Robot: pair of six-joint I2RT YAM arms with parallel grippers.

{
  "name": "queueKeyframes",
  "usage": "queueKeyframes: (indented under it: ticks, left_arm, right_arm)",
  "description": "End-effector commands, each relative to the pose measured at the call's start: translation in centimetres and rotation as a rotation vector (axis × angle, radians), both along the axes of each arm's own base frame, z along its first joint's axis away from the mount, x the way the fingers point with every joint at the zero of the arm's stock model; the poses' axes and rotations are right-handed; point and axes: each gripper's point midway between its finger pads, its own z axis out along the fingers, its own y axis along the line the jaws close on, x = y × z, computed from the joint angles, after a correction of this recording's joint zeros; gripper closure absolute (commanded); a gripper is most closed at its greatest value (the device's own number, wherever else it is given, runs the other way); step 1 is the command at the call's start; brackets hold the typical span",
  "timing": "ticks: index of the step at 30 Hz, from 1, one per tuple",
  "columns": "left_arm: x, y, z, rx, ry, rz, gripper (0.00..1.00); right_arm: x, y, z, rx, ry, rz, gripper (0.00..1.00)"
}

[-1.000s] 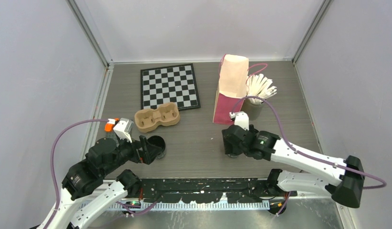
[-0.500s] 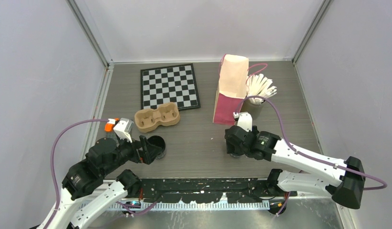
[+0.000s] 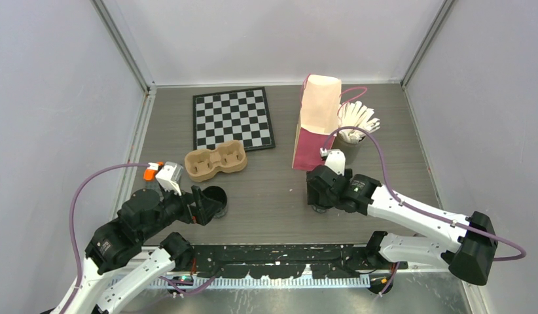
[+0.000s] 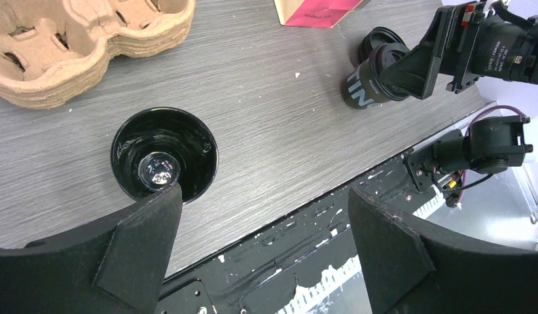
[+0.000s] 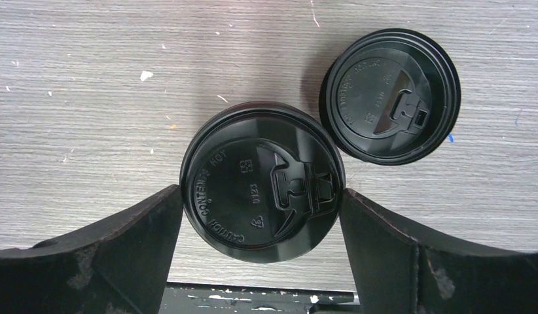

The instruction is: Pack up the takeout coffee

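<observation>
Right wrist: lidded cup [image 5: 263,186] stands between the fingers of our right tool [image 5: 260,191]

We see the right tool's jaws spread wide, one finger on each side of the lidded cup, their inner faces right at its rim. Whether they press on it we cannot tell. The lidded cup stands upright on the table [image 5: 89,98]. A loose lid [image 5: 389,96] lies flat on the table just beside it, and the two rims touch or overlap in this view. In the top view this pair sits at the near right, in front of the bag [image 3: 317,124]. The bag stands upright, with a grey cup [image 3: 350,147] of white sticks just to its right.

Our left tool [image 4: 263,196] is opened fully and holds nothing. The open cup [image 4: 165,163] stands upright on the table at the near left, by the tip of one finger. In the left wrist view that tip overlaps the cup's rim, and we cannot tell whether it touches. The tray [image 4: 89,46] lies just beyond the open cup, apart from it. The chessboard [image 3: 232,118] lies flat behind the tray, toward the back wall.
</observation>
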Motion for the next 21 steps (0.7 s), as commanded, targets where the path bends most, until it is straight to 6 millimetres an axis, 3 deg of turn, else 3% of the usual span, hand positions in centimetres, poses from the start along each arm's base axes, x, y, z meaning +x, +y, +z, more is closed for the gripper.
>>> queueKeyframes:
  ticks: [1, 13, 17, 21]
  left_arm:
    - [0.4, 0.0, 0.1, 0.006, -0.013, 0.005, 0.0]
    - [1.1, 0.1, -0.7, 0.042, 0.022, 0.047, 0.0]
    - [1.8, 0.1, -1.6, 0.086, 0.063, 0.074, 0.0]
    - [2.6, -0.2, -2.7, 0.141, 0.117, 0.096, 0.0]
  right_arm:
    - [0.2, -0.2, 1.2, 0.003, -0.001, -0.025, 0.06]
    - [0.1, -0.3, 4.7, 0.018, -0.022, 0.001, 0.04]
    - [0.3, 0.9, 5.8, 0.082, -0.03, 0.025, 0.05]
    - [0.0, 4.0, 6.5, 0.226, -0.026, 0.106, 0.07]
